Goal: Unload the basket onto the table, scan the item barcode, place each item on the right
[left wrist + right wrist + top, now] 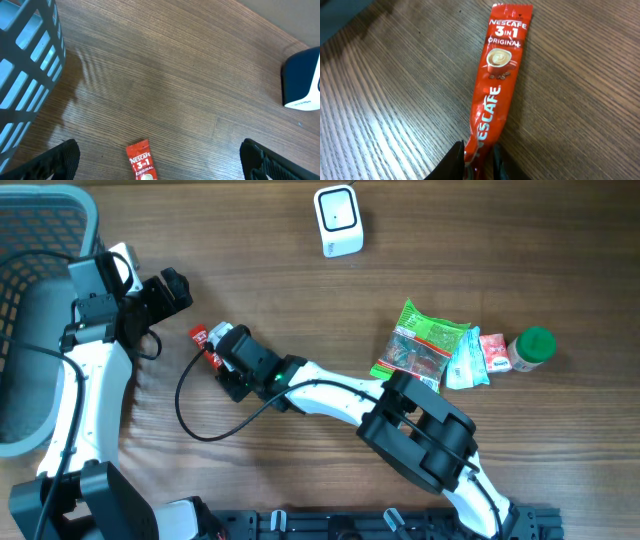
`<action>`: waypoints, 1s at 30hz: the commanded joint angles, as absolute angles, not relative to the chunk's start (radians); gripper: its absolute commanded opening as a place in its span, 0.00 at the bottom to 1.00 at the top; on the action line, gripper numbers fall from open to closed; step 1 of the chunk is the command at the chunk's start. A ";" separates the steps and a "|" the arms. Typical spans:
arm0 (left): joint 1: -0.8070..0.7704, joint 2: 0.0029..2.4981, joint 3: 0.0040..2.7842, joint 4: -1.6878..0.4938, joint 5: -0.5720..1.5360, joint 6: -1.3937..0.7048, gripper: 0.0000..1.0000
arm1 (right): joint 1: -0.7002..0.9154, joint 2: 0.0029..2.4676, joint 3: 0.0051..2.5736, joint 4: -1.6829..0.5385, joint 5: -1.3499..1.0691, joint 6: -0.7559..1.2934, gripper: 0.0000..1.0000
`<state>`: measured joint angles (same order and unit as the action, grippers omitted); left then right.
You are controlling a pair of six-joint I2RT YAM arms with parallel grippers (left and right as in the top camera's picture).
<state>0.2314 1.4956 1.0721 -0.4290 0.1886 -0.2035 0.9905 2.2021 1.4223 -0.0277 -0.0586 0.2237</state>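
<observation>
nescafe sachet flat on table, near end between right tool's closing fingers

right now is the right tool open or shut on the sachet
Not yet shut: the right tool is still closing on the near end of the sachet.

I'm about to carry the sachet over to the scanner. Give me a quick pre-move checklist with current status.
1. Grip on the red Nescafe coffee sachet: not yet, the right gripper is still closing around its lower end.
2. Barcode side known: cannot tell, only the printed front faces up.
3. Sachet lifted: not ok, it lies on the wooden table.
4. Path to the white box-shaped scanner: ok, only bare wood in between.
5. Left gripper out of the way: ok, open and empty, near the blue mesh basket.
</observation>
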 commanded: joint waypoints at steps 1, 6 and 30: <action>0.247 1.493 1.074 -0.430 0.190 -0.221 1.00 | 0.992 2.220 1.415 -0.038 -0.046 0.239 0.21; 0.247 1.493 1.074 -0.430 0.190 -0.221 1.00 | 0.992 2.220 1.415 -0.039 -0.045 0.238 0.14; 0.247 1.493 1.074 -0.430 0.190 -0.221 1.00 | 0.664 1.899 1.415 -0.582 -0.387 0.245 0.04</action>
